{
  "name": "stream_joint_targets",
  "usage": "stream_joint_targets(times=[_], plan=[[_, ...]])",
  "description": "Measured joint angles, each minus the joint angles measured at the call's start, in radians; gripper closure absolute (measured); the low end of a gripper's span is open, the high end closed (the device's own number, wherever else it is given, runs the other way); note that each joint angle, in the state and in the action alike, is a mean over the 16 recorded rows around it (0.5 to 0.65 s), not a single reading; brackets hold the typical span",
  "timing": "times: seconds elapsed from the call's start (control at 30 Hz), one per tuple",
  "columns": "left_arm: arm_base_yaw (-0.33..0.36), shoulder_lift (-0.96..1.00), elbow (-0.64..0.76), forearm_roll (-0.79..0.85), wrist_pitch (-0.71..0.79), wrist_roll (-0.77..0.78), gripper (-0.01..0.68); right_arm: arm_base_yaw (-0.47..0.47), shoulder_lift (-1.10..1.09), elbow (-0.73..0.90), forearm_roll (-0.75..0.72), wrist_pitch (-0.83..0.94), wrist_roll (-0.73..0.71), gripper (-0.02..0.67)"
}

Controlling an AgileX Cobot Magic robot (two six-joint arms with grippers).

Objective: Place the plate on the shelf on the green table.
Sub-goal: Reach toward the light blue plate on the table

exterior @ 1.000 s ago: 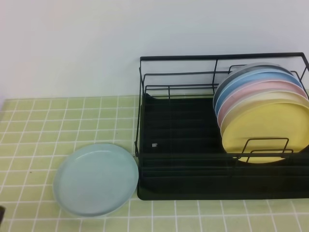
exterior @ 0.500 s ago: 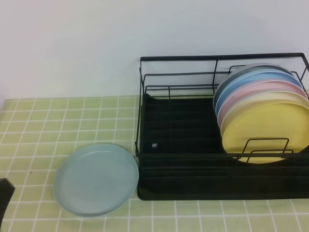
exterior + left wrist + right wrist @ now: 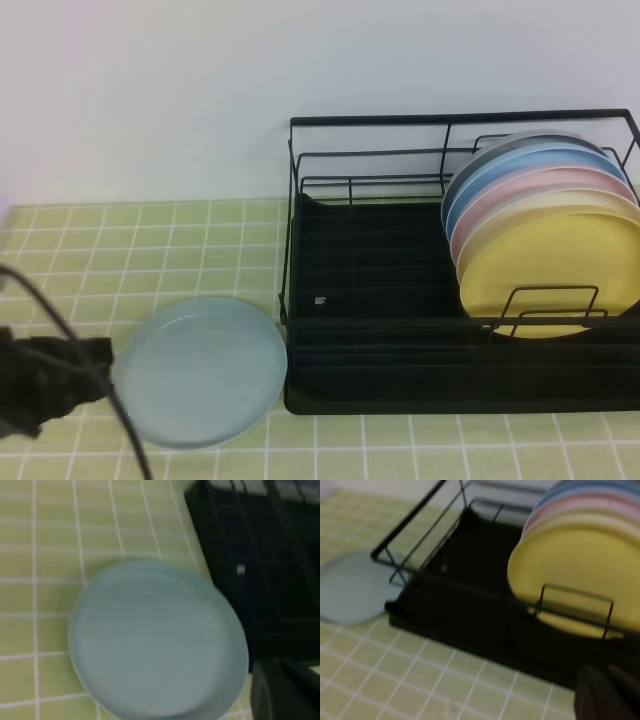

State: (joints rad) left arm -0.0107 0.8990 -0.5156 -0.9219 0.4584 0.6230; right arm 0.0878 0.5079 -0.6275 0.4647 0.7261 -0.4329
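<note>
Task barely begun: the plate lies flat on the green table, just left of the shelf and ungrasped, the left gripper beside its left rim, claw state not discernible; lifting and racking remain, right gripper's state likewise unreadable.

Left hand now farther into the high view, just left of the plate.
</note>
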Motion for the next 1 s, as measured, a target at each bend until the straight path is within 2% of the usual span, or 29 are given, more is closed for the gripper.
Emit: stream_joint_targets(times=[0.27, 0.4, 0.63, 0.87, 1.0], plan=[[0.092, 0.307, -0.196, 0.077, 0.201, -0.010, 0.671, 0.000, 0.060, 0.000, 0.007, 0.093, -0.004, 0.652], [0.145, 0.437, -0.289, 0.121, 0.292, -0.015, 0.647, 0.000, 0.065, 0.000, 0.015, 0.113, -0.004, 0.652], [0.197, 0.620, -0.394, 0.186, 0.364, -0.039, 0.523, 0.000, 0.065, 0.000, 0.030, 0.122, -0.004, 0.652], [0.200, 0.755, -0.421, 0.213, 0.328, -0.052, 0.394, 0.000, 0.065, 0.000, 0.046, 0.128, -0.004, 0.652], [0.200, 0.817, -0.422, 0.188, 0.298, -0.033, 0.362, 0.000, 0.065, 0.000, 0.052, 0.134, -0.004, 0.652]])
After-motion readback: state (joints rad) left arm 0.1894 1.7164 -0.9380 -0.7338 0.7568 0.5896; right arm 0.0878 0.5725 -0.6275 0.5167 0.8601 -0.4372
